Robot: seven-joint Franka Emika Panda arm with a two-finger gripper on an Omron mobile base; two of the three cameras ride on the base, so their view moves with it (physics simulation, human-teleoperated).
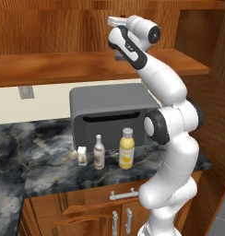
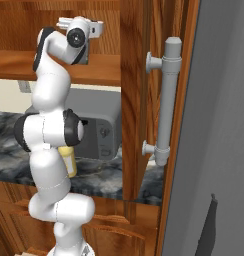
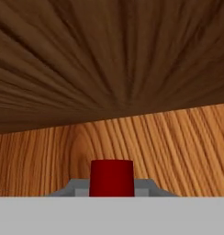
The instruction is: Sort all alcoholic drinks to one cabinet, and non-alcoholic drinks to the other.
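Observation:
My gripper is up at the long shelf board of the reddish-brown wall cabinet, shut on the squat dark grey bottle. The bottle's red cap sits close at the bottom of the hand view, with the shelf wood behind it. I cannot tell whether the bottle rests on the board. Down on the dark marble counter stand the small cream carton, the slim white long-necked bottle and the yellow juice bottle in a row. The yellow juice bottle peeks out behind my arm.
A grey microwave stands on the counter behind the drinks, under the shelf. At the right, an open wooden door panel and a tall grey handle stand close to the arm. Drawers with grey handles are below the counter.

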